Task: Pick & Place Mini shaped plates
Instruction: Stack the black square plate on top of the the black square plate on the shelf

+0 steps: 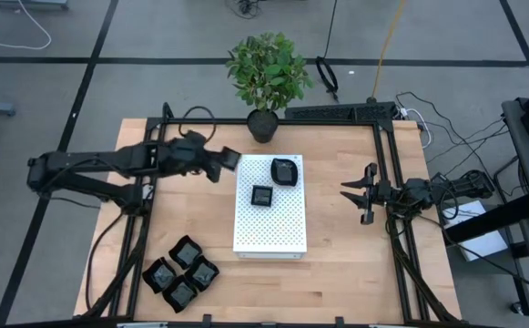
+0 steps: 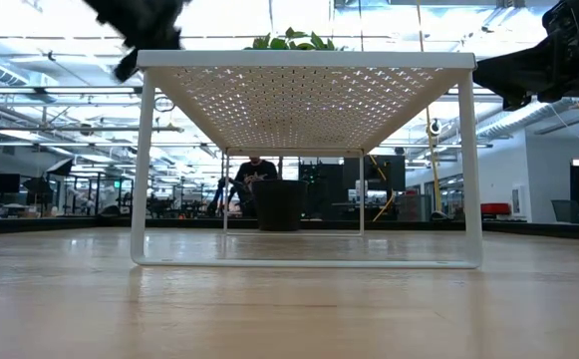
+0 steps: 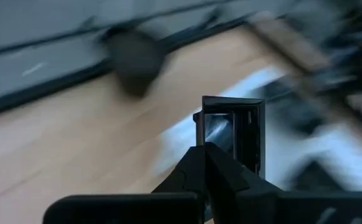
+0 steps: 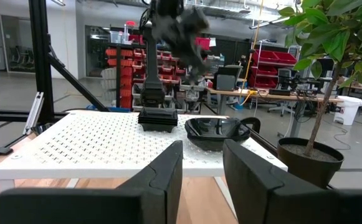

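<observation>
My left gripper (image 1: 220, 166) hangs above the table just left of the white perforated board (image 1: 270, 228), shut on a small square black plate (image 3: 230, 134). On the board sit a small square plate (image 1: 262, 196) and a rounded plate (image 1: 285, 171). Several more black plates (image 1: 182, 271) lie clustered on the table near its front left corner. My right gripper (image 1: 355, 193) waits open at the table's right side, pointing at the board, with nothing between its fingers (image 4: 168, 168). My left gripper pinches the square plate's rim (image 3: 213, 144) between its two fingers, which meet on one edge. The plate stands on edge beyond the fingertips, its hollow side showing in the left wrist view. It is lifted clear of the table and the board.
A potted plant (image 1: 266, 77) in a black pot (image 4: 308, 158) stands at the table's far edge behind the board. A black frame (image 1: 387, 182) runs along the right and far sides. Bare wood lies between the board and my right gripper.
</observation>
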Controlling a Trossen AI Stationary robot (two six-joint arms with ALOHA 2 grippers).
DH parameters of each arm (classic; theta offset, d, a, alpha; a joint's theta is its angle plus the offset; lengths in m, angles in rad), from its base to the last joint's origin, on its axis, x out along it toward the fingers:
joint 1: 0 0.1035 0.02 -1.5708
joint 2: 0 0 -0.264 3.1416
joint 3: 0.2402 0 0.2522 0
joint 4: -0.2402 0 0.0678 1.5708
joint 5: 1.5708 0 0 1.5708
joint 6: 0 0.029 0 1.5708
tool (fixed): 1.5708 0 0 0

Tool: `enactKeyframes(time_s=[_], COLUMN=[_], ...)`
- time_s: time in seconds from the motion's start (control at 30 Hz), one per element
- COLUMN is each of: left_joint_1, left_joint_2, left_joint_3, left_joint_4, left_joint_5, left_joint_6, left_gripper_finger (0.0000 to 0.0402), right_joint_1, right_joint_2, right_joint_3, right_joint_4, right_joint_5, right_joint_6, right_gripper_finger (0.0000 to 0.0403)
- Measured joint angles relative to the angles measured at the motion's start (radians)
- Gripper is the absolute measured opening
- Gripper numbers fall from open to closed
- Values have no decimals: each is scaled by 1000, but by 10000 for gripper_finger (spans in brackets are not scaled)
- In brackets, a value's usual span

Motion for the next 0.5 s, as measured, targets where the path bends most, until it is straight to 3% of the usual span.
enactKeyframes(time_s=[0.13, 0.2, 0.37, 0.5], left_joint_1=[-77, -116, -174, -209], left_joint_2=[56, 100, 245, 351], left_joint_3=[30, 43, 98, 108], left_joint_4=[266, 318, 372, 472], left_joint_5=[100, 124, 110, 30], left_joint_6=[120, 149, 130, 40], left_gripper_finger=[2, 1, 1, 1], right_joint_1=[0, 0, 0, 0], right_joint_2=[0, 0, 0, 0], right_joint_3=[0, 0, 0, 0], right_joint_4=[0, 0, 0, 0], right_joint_5=[0, 0, 0, 0], right_joint_6=[0, 0, 0, 0], right_gripper_finger=[102, 102, 102, 102])
